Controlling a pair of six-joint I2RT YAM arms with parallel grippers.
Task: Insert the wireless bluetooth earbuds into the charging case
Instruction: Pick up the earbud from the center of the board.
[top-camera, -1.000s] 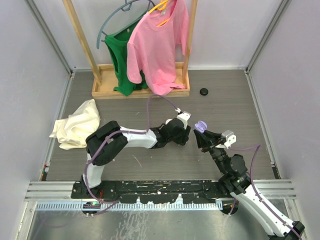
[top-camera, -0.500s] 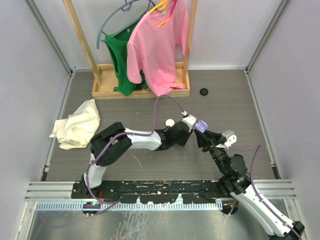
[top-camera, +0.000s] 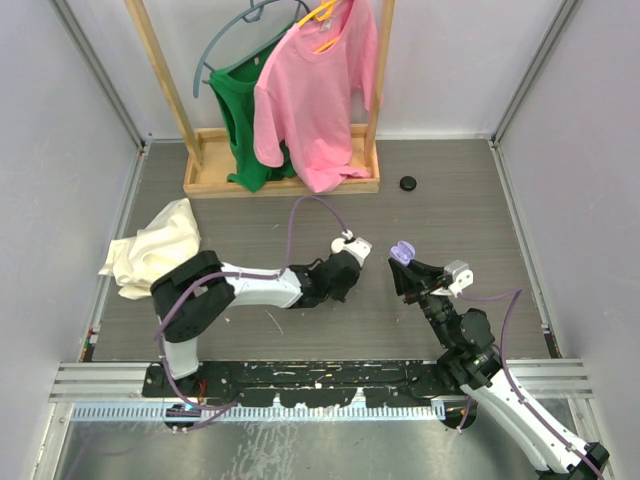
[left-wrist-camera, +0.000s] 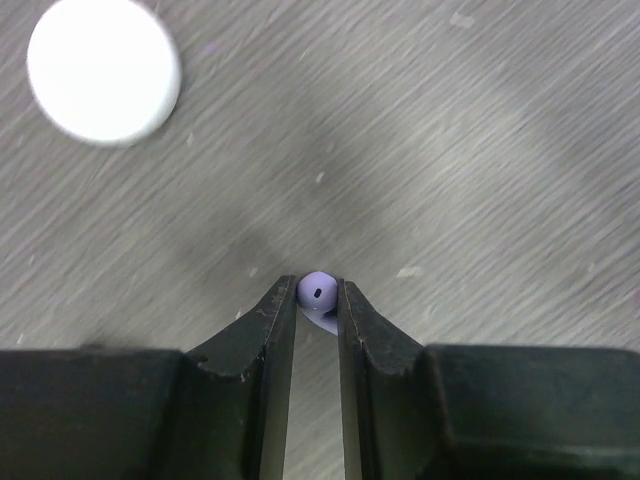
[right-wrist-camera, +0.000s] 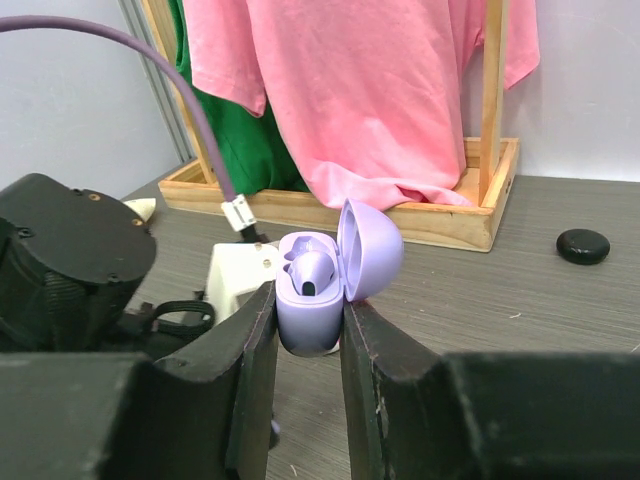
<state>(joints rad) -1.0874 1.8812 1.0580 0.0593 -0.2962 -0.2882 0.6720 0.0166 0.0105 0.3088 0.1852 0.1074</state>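
Two units, left arm (top-camera: 255, 284) and right arm (top-camera: 525, 420): white link shells, black joints, black fingers (left-wrist-camera: 262, 370), purple cables (right-wrist-camera: 100, 32).

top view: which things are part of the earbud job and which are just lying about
Job: lilac earbud in left gripper; open lilac charging case in right gripper.
Lying about: pink shirt; green shirt; cream cloth; wooden rack.

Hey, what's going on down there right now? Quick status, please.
Left gripper shut on lilac earbud. Right gripper holds lilac case, lid open, second earbud seated inside. Nothing seen between them.
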